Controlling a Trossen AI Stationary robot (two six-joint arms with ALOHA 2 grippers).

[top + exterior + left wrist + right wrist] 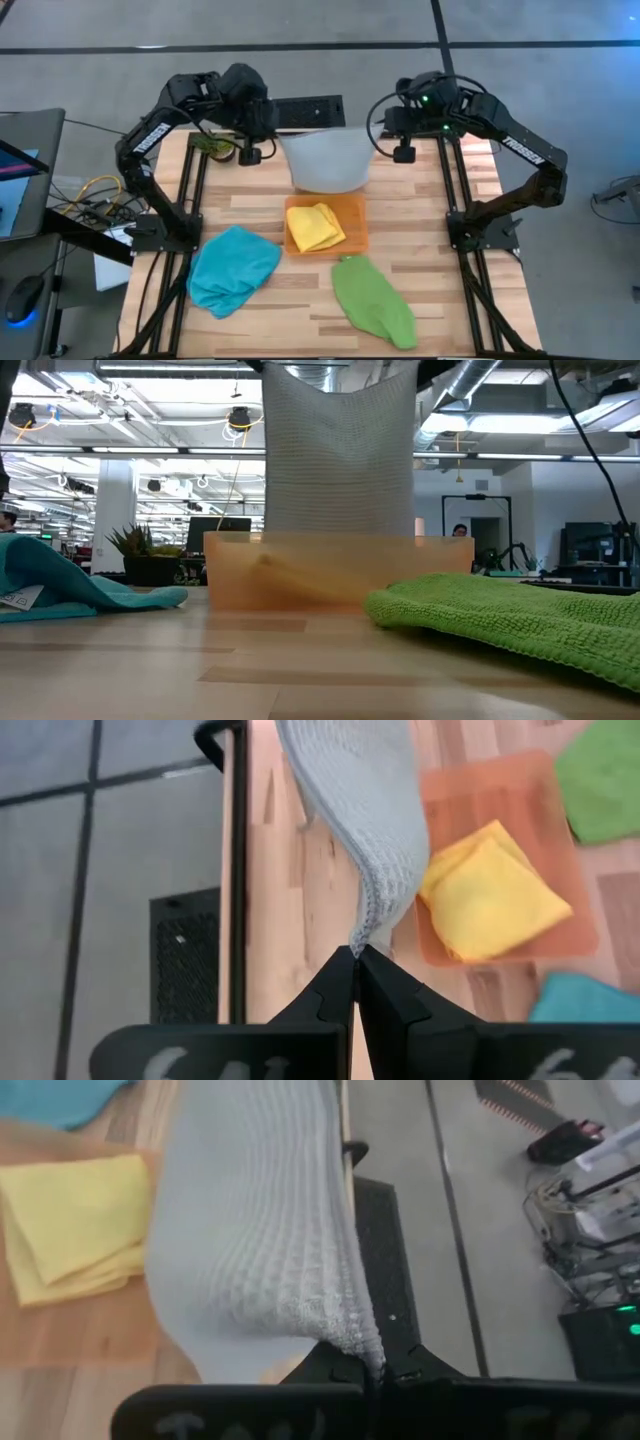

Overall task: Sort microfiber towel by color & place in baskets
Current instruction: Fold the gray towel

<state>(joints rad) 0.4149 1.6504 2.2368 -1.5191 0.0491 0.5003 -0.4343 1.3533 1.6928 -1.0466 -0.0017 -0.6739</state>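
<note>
Above the orange tray [352, 215], both pincers pinch the grey towel [325, 160]; only wrist views show clamped tips.

Robotics lab or open industrial workspace. Pale butcher-block wooden table [260, 215] on black aluminium-extrusion frame [190, 205], standing on grey concrete floor [100, 70] with dark seams. At 9 o'clock of table, side desk with loose yellow cables [88, 190] and black computer mouse [25, 297]. Low view behind: exposed silver ceiling ducts [480, 380], strip lights, white column [113, 500], dark monitor [218, 530], distant seated person [459, 531].
</note>
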